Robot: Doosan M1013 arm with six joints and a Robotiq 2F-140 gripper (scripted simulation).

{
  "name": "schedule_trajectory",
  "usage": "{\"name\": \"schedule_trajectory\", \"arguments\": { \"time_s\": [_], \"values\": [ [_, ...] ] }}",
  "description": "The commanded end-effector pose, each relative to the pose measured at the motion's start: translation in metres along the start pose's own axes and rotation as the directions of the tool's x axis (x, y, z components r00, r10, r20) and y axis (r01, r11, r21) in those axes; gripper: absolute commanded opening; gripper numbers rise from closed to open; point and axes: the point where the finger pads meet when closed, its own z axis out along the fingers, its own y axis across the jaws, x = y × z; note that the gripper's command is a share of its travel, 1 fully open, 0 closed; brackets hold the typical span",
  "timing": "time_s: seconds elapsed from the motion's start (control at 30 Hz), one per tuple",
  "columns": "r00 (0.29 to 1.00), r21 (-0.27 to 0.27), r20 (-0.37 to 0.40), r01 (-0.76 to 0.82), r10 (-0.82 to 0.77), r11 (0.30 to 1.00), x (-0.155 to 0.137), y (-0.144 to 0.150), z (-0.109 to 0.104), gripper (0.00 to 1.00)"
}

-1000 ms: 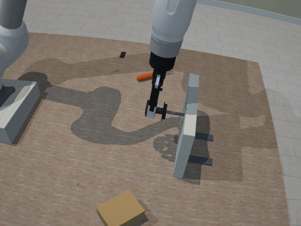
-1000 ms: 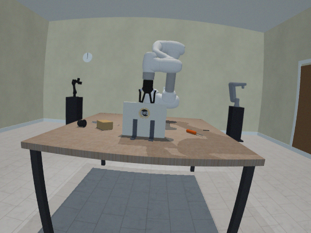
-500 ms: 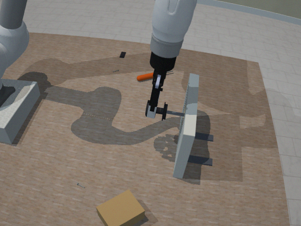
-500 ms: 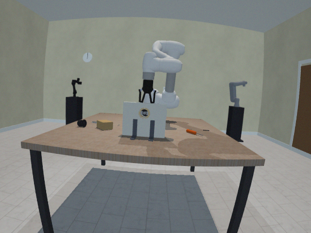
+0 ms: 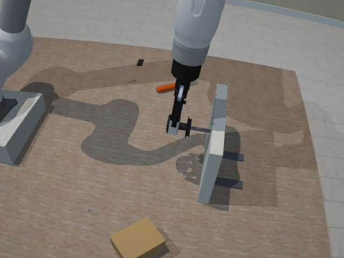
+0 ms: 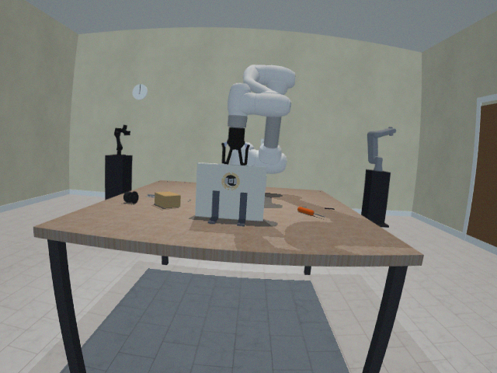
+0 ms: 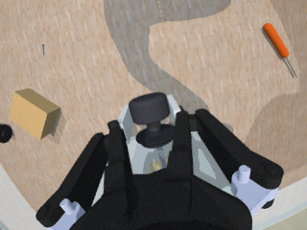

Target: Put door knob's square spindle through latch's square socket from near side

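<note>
Exterior view: white panel [image 6: 212,180] hides the knob and the pincer's fingertips behind it; only the pincer's upper links show above the panel's top edge. Latch socket [image 6: 231,181] on the panel too small to tell whether the spindle reaches through. Top view: spindle [image 5: 200,129] tip lost against the panel's near face. Arm base [image 5: 19,122], left of the panel, cut by the frame edge.
</note>
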Motion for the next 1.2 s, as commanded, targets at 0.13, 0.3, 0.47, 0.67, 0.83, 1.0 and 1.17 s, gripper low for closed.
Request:
{"name": "schedule_trajectory", "arguments": {
  "time_s": [0.13, 0.3, 0.47, 0.67, 0.83, 1.0, 1.17],
  "values": [
    [1.000, 0.000, 0.000, 0.000, 0.000, 1.000, -0.0010, 0.0000, -0.0002, 0.42],
    [1.000, 0.000, 0.000, 0.000, 0.000, 1.000, -0.0013, 0.0000, -0.0003, 0.42],
    [1.000, 0.000, 0.000, 0.000, 0.000, 1.000, -0.0013, 0.0000, -0.0003, 0.42],
    [1.000, 0.000, 0.000, 0.000, 0.000, 1.000, -0.0013, 0.0000, -0.0003, 0.42],
    [1.000, 0.000, 0.000, 0.000, 0.000, 1.000, -0.0019, 0.0000, -0.0003, 0.42],
    [1.000, 0.000, 0.000, 0.000, 0.000, 1.000, -0.0047, 0.0000, -0.0005, 0.42],
    [1.000, 0.000, 0.000, 0.000, 0.000, 1.000, -0.0063, 0.0000, -0.0006, 0.42]
  ]
}}
